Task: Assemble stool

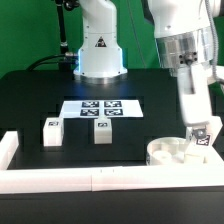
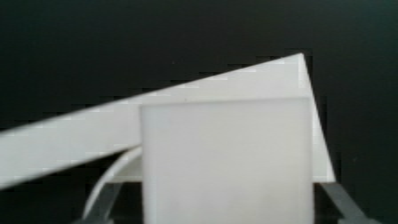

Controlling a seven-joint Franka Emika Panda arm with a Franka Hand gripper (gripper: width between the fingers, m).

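The round white seat disc (image 1: 168, 152) lies on the black table at the exterior view's front right. My gripper (image 1: 199, 124) is shut on a white stool leg (image 1: 201, 137) with a tag and holds it tilted at the disc's right rim. I cannot tell whether the leg touches the disc. Two more tagged legs (image 1: 52, 130) (image 1: 102, 131) stand on the table to the left. In the wrist view the held leg (image 2: 231, 150) fills the centre between my gripper (image 2: 222, 205) fingers (image 2: 114, 198).
The marker board (image 1: 100, 108) lies behind the loose legs, in front of the robot base (image 1: 100, 50). White border rails run along the front (image 1: 100, 178) and the left (image 1: 8, 148) of the table. A rail (image 2: 89, 130) crosses the wrist view behind the leg.
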